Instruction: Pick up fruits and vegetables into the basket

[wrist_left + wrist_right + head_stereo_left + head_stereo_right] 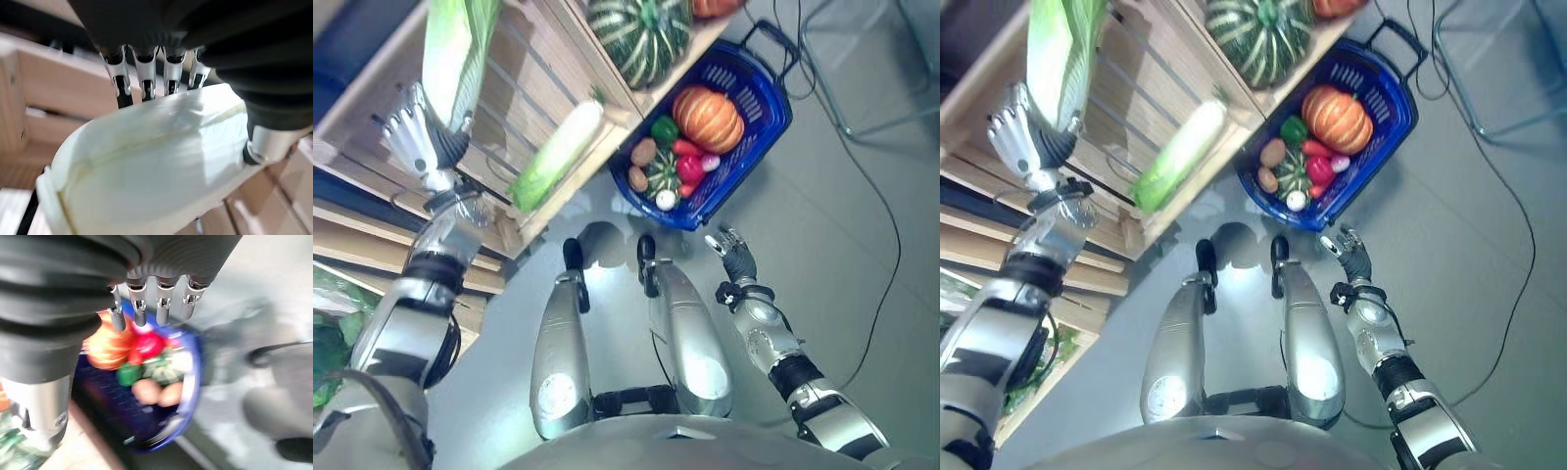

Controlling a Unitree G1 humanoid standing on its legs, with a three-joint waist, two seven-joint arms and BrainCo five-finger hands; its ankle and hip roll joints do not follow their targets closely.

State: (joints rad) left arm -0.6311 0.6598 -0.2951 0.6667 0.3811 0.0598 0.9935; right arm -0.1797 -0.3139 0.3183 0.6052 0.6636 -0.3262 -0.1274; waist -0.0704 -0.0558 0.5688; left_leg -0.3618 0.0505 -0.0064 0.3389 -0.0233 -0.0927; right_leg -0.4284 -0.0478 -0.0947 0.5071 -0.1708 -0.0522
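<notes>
1. Grey smooth floor (862, 323) underfoot; slatted wooden crate shelf (524, 93) along its far-left side, pale planks w/ gaps between.
2. Left hand (416, 137) up at the shelf's left end, fingers and thumb curled round a napa cabbage (455, 49) – long, waxy, white ribs going to green leaf. Its top is cut off by the frame edge.
3. Left wrist view: cabbage's pale glossy base (151, 161) fills the palm, fingers (146, 78) wrapped behind it, tips hidden.
4. 2nd cabbage (558, 152), same long shape, lies tilted near the shelf's front edge.
5. Striped green pumpkin (641, 34), ribbed and round, on the shelf's right end; an orange item beside it is mostly cut off, can't ID.
6. Blue plastic basket (769, 117), mesh-walled, on the floor touching the shelf's right corner, black handle at its far side.
7. Inside: ribbed orange pumpkin (708, 117), green pepper (664, 128), small striped squash (663, 171), red pieces, brown potato-like lumps (643, 152), small white one – too small to name.
8. Right hand (734, 253) hangs just beside the basket's near rim, fingers relaxed and straight, holding nothing.
</notes>
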